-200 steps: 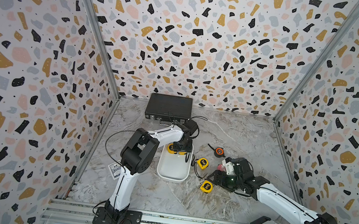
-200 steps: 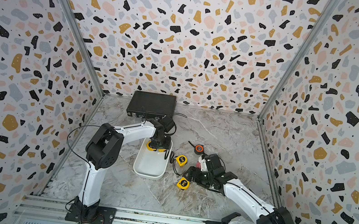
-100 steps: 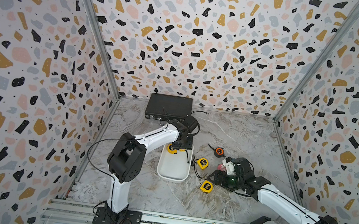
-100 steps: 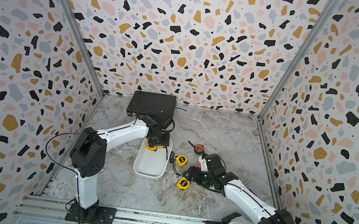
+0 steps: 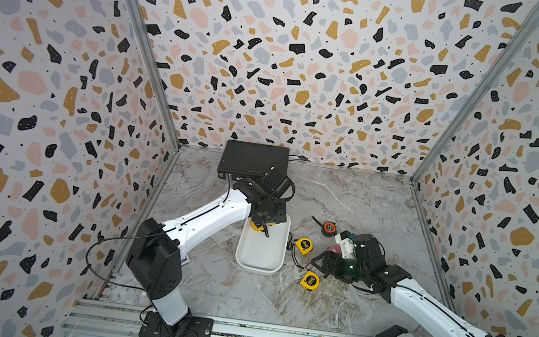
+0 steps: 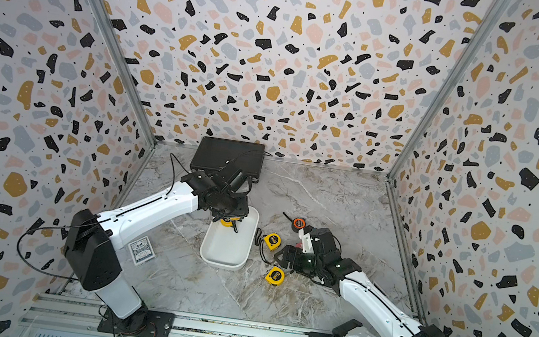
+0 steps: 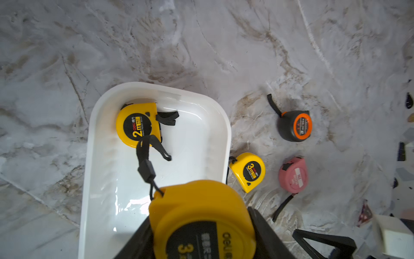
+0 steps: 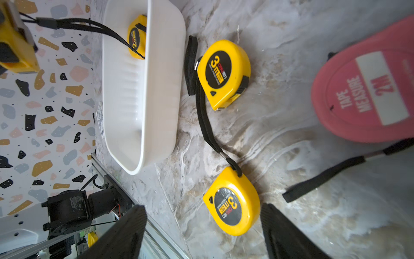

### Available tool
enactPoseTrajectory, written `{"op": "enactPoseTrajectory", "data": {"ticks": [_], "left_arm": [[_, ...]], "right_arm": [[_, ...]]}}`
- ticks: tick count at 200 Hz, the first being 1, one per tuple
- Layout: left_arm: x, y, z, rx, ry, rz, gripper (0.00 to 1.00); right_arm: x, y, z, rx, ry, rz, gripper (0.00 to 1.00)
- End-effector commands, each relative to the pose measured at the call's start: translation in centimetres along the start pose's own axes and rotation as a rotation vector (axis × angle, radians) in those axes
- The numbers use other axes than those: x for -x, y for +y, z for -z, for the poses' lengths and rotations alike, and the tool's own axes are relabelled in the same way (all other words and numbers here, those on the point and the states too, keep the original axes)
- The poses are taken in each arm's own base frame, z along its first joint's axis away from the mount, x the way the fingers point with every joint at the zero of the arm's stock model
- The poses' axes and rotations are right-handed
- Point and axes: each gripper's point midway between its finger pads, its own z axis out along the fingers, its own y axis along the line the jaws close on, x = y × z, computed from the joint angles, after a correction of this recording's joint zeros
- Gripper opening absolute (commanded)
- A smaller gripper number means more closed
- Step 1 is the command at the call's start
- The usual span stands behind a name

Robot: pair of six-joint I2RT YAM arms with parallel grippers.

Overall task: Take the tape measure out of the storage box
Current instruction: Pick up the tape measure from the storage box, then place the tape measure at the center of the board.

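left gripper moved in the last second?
Yes. In both top views the left gripper, shut on a yellow tape measure, has shifted toward the black briefcase, over the far end of the storage box, whose position is unchanged.

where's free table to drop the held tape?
Free: bare marble between briefcase and right wall; also near the rail. Crowded: between box and right gripper, loose tapes.

The marble counter [image 5: 331, 303] is carrying a white box [image 5: 261, 252] at centre, a black case [image 5: 251, 159] far behind it, four tapes to the right — two yellow [image 5: 304, 244] [image 5: 309, 280], one black-orange [image 5: 328, 228], one pink [image 7: 293, 175] — and a card [image 6: 141, 251] lying near left.
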Motion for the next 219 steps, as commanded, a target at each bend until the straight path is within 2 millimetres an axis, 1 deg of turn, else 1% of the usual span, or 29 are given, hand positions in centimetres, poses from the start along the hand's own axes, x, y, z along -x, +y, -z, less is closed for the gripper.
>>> {"op": "enactPoseTrajectory", "data": {"ticks": [1,8,29,45,69,76,84,88,97,122,139,175,219], "left_arm": [[-0.5,-0.4,2.1,-0.036,-0.017,0.056,0.0],[-0.5,-0.8,2.8,-0.053,-0.026,0.095,0.0],[-0.5,-2.0,4.6,-0.103,-0.05,0.136,0.0],[-0.6,-2.9,5.3,-0.136,-0.058,0.174,0.0],[-1.0,-4.7,5.3,-0.192,-0.052,0.231,0.0],[-1.2,-5.4,5.2,-0.211,-0.048,0.247,0.0],[-1.4,-6.2,5.0,-0.23,-0.042,0.263,0.0],[-1.5,-6.6,4.9,-0.241,-0.04,0.271,0.0],[-1.7,-7.6,4.7,-0.268,-0.036,0.29,0.0],[-2.2,-10.2,4.3,-0.339,-0.026,0.329,0.0],[-2.7,-11.3,3.7,-0.364,-0.009,0.355,0.0],[-3.5,-12.9,3.1,-0.407,0.018,0.381,0.0],[-4.1,-14.0,3.2,-0.456,0.046,0.403,0.0]], "right_arm": [[2.0,2.9,1.3,0.078,-0.074,0.059,0.86],[2.3,3.3,1.5,0.09,-0.087,0.067,0.86],[3.0,4.7,2.4,0.125,-0.13,0.109,0.86],[3.5,6.1,3.2,0.157,-0.174,0.154,0.87],[4.3,8.1,4.4,0.189,-0.247,0.227,0.88],[4.5,8.7,4.8,0.199,-0.267,0.247,0.88],[4.5,8.9,5.0,0.199,-0.281,0.259,0.88],[5.0,9.7,5.3,0.221,-0.309,0.278,0.88],[5.1,10.1,5.6,0.23,-0.329,0.293,0.89],[5.4,10.8,6.1,0.253,-0.374,0.323,0.89],[5.6,11.0,6.5,0.262,-0.405,0.337,0.89],[6.0,11.2,7.0,0.277,-0.449,0.351,0.9],[6.2,10.8,6.3,0.281,-0.463,0.338,0.9]]}}
